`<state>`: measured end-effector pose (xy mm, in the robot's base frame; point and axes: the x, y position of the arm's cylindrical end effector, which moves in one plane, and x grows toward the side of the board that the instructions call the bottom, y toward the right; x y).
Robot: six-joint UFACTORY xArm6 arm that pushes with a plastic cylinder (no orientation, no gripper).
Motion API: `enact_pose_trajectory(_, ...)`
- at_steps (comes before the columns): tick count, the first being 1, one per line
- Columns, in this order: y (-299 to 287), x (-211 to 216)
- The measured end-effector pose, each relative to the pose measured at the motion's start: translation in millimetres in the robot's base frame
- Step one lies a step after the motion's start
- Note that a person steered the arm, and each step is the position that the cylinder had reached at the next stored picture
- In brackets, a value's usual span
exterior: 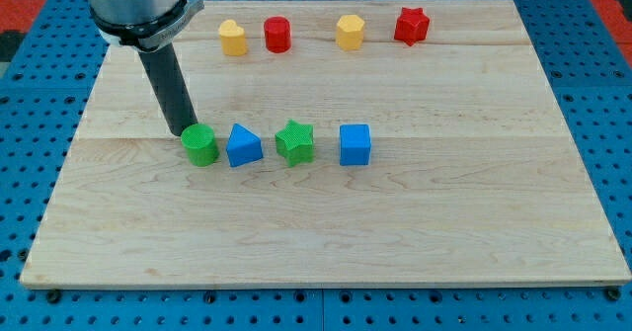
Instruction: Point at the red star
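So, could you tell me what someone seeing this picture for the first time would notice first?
Most likely the dark rod coming down from the view's top left, with my tip right at the upper left edge of the green cylinder. Next, the two neat rows: green cylinder, blue triangular block, green star and blue cube across the middle, and yellow heart, red cylinder, yellow hexagon and red star along the top.

text: none legible | labels: none | numbers: none | signs: none
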<state>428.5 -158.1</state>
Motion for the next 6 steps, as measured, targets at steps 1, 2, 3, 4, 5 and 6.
enact_pose_trajectory(1,77.8,-29.0)
enact_pose_trajectory(2,210.3,-38.2)
enact_pose_trajectory(3,337.0,-76.9)
enact_pose_trajectory(4,416.4,-185.6)
enact_pose_trajectory(5,401.7,-236.5)
enact_pose_trajectory(6,329.2,-236.6)
